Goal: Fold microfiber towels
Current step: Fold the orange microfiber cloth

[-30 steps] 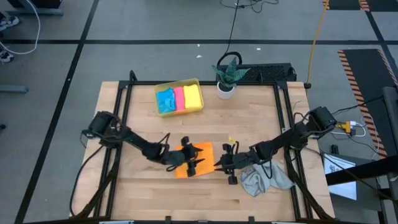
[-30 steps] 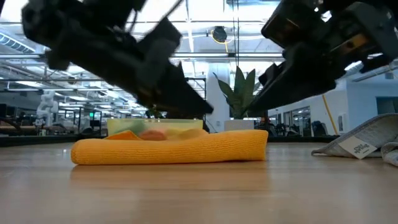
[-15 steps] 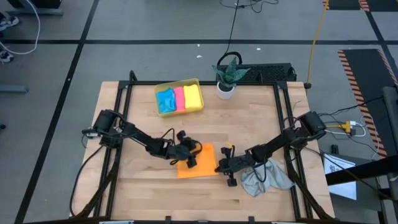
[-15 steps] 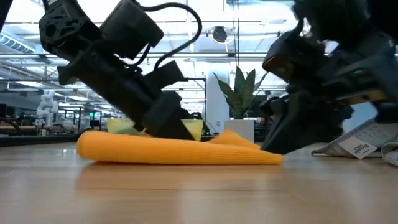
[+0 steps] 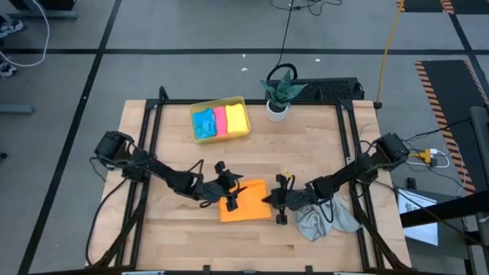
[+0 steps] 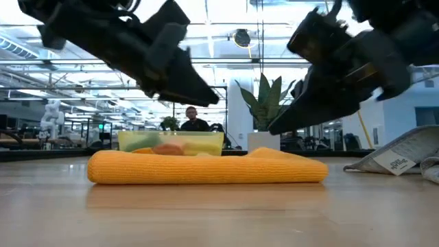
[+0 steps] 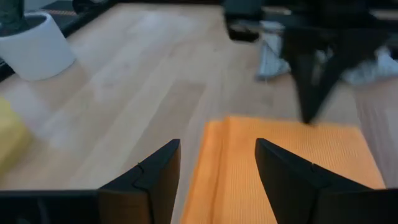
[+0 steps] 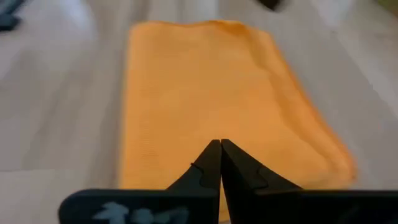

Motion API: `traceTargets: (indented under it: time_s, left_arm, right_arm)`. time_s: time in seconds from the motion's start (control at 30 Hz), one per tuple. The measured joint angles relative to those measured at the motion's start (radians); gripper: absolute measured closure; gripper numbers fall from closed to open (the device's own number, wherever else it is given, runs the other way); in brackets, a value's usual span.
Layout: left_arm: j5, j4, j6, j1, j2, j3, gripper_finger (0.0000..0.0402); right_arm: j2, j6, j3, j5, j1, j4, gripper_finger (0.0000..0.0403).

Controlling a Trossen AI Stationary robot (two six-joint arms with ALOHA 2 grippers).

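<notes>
Tabletop point(image 5: 176, 229): light wood, dark frame rails along its edges.
Tray point(image 5: 219, 104): translucent yellow plastic, near the back edge, left of the plant.
Potted plant point(image 5: 278, 98): green striped leaves in a white pot, at the back edge.
Person point(image 6: 191, 119): in the room beyond, seen above the tray.
Floor point(image 5: 69, 92): grey, with dark lines.

Lighting: bright, even, from overhead; ceiling strip lights glare in the low view's background. Shadows: soft, short beneath the orange towel point(image 6: 206, 168). Focus: both wrist views blurred; plant pot point(image 7: 34, 46), at 10 o'clock, soft.
</notes>
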Motion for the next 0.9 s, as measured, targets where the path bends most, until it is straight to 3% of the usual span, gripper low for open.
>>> traceTargets:
  time_s: [0.4,0.73,0.9]
  left_arm:
    - [-0.032,-0.312,-0.282,-0.111,-0.008,0.000,0.0192]
    - [-0.013,-0.344,-0.337,-0.127,-0.003,0.000,0.0193]
    - [-0.013,-0.344,-0.338,-0.127,-0.003,0.000,0.0193]
  right_arm:
    - [0.000,-0.005,0.000,-0.001,-0.080,-0.010,0.0392]
    - [0.000,0.100,0.000,-0.024,-0.138,-0.075,0.0254]
    - [0.000,0.161,0.000,-0.022,-0.153,-0.116,0.0232]
